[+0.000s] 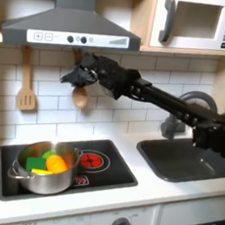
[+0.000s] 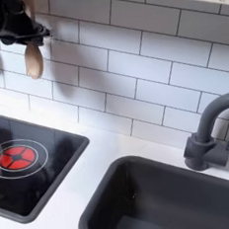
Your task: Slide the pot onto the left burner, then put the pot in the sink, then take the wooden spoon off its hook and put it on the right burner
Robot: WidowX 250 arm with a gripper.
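The shiny pot stands on the burner at the first exterior view's left, with yellow, green and orange toy food inside. The red right burner is bare. The dark grey sink lies at the right in both exterior views. The wooden spoon hangs bowl down on the tiled wall. My black gripper is at the lower part of the spoon's handle and covers it. Its fingers are too dark to tell apart.
A slotted wooden spatula hangs left of the spoon in the first exterior view. A range hood and a microwave sit overhead. The arched faucet rises behind the sink, partly behind my arm.
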